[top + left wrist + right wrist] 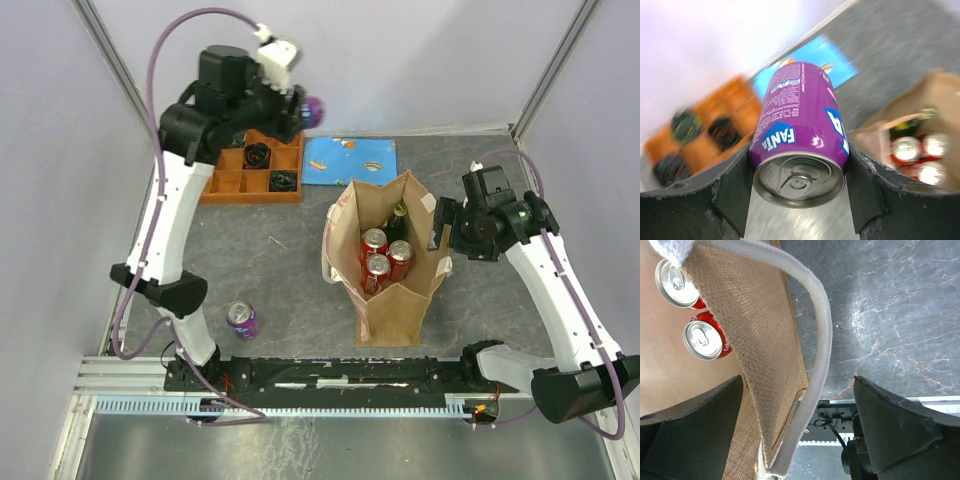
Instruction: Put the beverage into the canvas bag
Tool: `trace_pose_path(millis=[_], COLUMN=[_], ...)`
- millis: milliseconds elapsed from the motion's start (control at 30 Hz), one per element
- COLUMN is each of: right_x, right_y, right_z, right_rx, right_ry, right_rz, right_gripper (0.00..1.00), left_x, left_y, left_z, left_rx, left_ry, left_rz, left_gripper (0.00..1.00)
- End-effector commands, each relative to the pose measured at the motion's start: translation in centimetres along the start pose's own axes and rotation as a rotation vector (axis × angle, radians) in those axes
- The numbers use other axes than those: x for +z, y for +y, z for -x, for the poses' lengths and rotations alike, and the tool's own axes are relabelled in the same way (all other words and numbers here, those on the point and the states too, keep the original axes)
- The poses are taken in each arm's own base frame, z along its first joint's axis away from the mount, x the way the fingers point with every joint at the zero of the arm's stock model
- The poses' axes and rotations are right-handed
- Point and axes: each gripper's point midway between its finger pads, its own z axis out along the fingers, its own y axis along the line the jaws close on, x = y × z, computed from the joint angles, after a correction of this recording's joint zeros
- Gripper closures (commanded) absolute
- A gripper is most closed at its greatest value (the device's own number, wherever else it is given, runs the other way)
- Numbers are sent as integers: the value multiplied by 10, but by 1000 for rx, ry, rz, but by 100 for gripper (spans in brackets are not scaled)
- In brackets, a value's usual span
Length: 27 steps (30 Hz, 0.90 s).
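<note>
The left arm (165, 225) and the right arm (560, 300) are built alike: slim white links joined by bulky black joint housings. A thin purple cable (190, 18) arcs off the left arm's wrist, where a white connector block (275, 45) sits, and another purple cable (520, 165) curls at the right wrist, which shows a small green light (521, 211). The left fingers (732, 192) and right fingers (695, 440) are matte black, with rough, chipped edges.

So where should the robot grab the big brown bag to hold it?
Grip the canvas bag at its thin top rim beside the white strap, coming down from above: it stands upright and open, so that edge slips between the jaws.
</note>
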Motion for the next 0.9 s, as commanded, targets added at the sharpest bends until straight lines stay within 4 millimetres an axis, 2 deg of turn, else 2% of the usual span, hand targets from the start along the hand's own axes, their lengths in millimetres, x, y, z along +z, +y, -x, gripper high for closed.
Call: trace_pose_path(millis=[0,33,100,200,267,333,400,567,867], right_x=[-29,-35,-51,-78,-100,-121,-133,-143,-148], right_y=[-6,-9,-18,-36,-48,-62,-70,-80,-96], right_z=[21,22,27,32,36,40,40,35,11], right_rx=[29,36,58,94,130,167,188,195,224], right_ry=[-128,-152,-209,-303,-385,-474,-522,-542,-544], right_rz=[-21,-32,-62,-127,-161,-196,-218,-250,-272], right_gripper=[1,1,1,1,1,1,1,1,1], left_x=[-8,-10,-11,-17,-20,-20,-18,-3,30], left_y=[-122,-153,-196,-247,-271,-290,-308,-346,-370], left_z=[37,32,15,-11,-26,-40,-54,-91,-153], left_rx=[58,97,160,245,282,315,355,453,580], left_ry=[-101,-91,-60,-18,13,44,73,159,321], left_rz=[-328,-402,-497,-607,-665,-715,-762,-834,-863], left_gripper=[97,97,97,97,97,97,97,97,97])
